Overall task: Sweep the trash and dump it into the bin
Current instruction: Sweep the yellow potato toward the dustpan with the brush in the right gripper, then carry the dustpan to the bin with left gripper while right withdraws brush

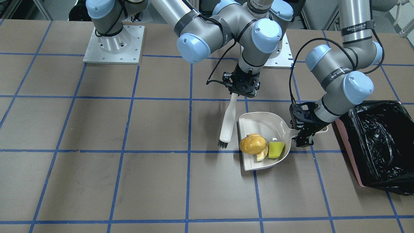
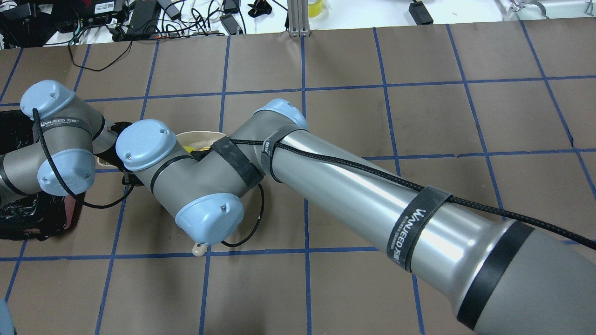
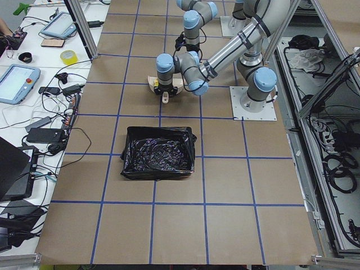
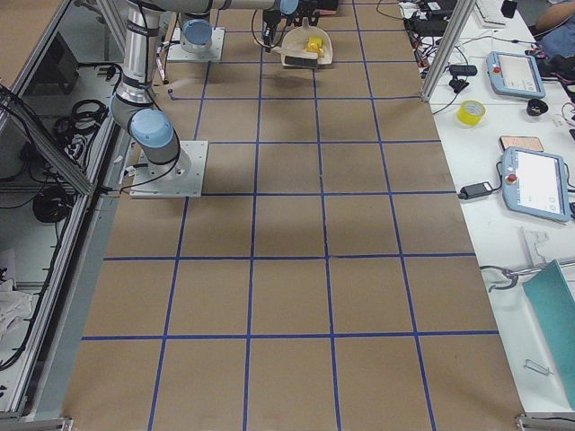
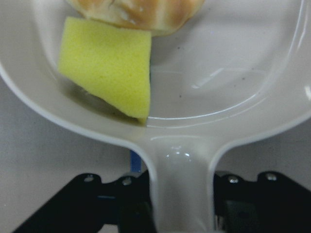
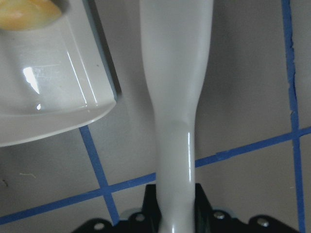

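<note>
Left gripper (image 1: 303, 137) clamps dustpan (image 1: 262, 124) handle; brush (image 1: 227, 118) beside; bin (image 1: 352, 158) near.

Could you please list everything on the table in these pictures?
potato-like piece: one, golden-brown, in the dustpan
bread-like crescent: one, tan, in the dustpan
sponge wedge: one, yellow-green, in the dustpan
dustpan: one, cream, beside the bin
brush: one, white with dark bristles, beside the dustpan
bin: one, pink with black liner, robot's left
table: one, brown, blue-taped
left end effector: one, black, gripping the dustpan handle
right end effector: one, black, gripping the brush handle
</note>
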Robot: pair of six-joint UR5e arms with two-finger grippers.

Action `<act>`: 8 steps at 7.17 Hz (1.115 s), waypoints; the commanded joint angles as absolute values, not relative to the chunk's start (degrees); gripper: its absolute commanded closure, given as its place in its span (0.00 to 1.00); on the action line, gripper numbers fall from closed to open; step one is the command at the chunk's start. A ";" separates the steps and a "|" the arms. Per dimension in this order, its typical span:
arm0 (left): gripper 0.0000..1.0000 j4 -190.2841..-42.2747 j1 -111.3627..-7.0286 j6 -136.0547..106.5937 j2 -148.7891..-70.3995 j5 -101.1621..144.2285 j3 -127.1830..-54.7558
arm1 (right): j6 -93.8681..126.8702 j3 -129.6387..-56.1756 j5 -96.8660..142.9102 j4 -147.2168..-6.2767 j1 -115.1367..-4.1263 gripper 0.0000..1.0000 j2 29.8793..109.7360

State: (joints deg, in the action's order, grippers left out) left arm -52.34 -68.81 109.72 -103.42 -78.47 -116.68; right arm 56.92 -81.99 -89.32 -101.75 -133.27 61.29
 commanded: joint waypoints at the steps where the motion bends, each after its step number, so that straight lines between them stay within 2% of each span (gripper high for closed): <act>1: 1.00 -53.43 -65.06 109.60 -103.27 -72.80 -116.63 | 48.40 -83.05 -95.14 -97.06 -129.74 1.00 63.62; 3: 1.00 -58.59 -59.44 109.60 -102.92 -69.10 -113.93 | 38.03 -86.90 -96.33 -96.50 -124.22 1.00 68.79; 6: 1.00 -80.00 -50.57 109.08 -102.04 -69.26 -96.48 | 20.89 -93.24 -97.46 -97.21 -112.63 1.00 75.91; 8: 1.00 -88.65 -40.31 109.07 -102.22 -69.61 -90.37 | 12.17 -93.95 -97.65 -97.21 -104.72 1.00 78.04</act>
State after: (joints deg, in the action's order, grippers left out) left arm -83.59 -46.41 109.13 -102.14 -69.39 -94.10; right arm 17.58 -93.37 -97.42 -97.13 -109.57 76.77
